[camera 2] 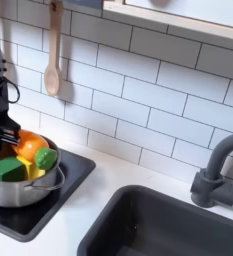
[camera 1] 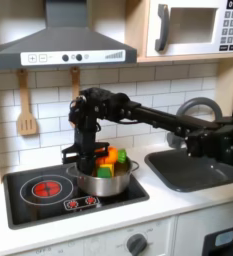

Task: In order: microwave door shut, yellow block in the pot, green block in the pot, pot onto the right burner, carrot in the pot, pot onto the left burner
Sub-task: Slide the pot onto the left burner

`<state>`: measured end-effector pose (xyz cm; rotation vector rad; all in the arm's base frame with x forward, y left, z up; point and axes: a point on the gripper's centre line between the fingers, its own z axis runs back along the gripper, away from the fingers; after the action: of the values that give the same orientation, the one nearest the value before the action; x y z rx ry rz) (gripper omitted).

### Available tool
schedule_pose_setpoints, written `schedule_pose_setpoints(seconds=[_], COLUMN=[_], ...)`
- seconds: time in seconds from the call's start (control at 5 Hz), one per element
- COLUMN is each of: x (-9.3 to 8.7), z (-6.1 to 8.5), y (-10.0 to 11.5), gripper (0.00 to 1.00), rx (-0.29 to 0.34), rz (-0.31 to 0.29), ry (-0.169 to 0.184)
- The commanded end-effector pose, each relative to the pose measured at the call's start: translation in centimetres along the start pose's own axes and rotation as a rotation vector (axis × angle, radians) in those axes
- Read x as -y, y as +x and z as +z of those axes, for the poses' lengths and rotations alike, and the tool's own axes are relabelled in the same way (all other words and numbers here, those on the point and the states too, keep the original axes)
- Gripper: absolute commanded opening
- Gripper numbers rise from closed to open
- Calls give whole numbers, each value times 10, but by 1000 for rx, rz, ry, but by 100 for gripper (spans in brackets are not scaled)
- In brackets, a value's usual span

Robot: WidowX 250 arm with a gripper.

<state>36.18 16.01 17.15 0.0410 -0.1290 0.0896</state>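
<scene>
Two views, first exterior view first. Black WidowX arm reaches in from the first exterior view's right, tool down over the pot. Pot sits on the stovetop, on the burner at the first exterior view's right; the red-glowing burner at the left is bare. Inside the pot: carrot orange, green block, a bit of yellow block beside it. Tool fingers are closed at the pot's left rim, but whether they hold it can't be told, too small and dark. Microwave door up top at the right is closed flush, grey handle vertical. Range hood above the stove, wooden spatula hanging on the tile wall, dark sink with grey faucet at the right, white tabletop around it.

Second exterior view: pot at the second exterior view's left edge on the black stovetop. Tool comes down from the left, fingers at the pot's left side; the carrot's bright green top points right. Green block lies in the pot, yellow block wedged between it and the carrot. Fingers closed, hold still unclear. Wooden spoon on the wall, faucet, sink basin.
</scene>
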Motion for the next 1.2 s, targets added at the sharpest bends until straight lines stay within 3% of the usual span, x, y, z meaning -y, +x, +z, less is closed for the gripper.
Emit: schedule_pose_setpoints(seconds=[0.0, 0.4, 1.0], x=[-16, -28, -59], z=[0, -4, -2], y=[3, 4, 1], gripper=[0, 0, 0], rx=[-1, -17, -21], rz=[24, 39, 89], ry=[25, 41, 79])
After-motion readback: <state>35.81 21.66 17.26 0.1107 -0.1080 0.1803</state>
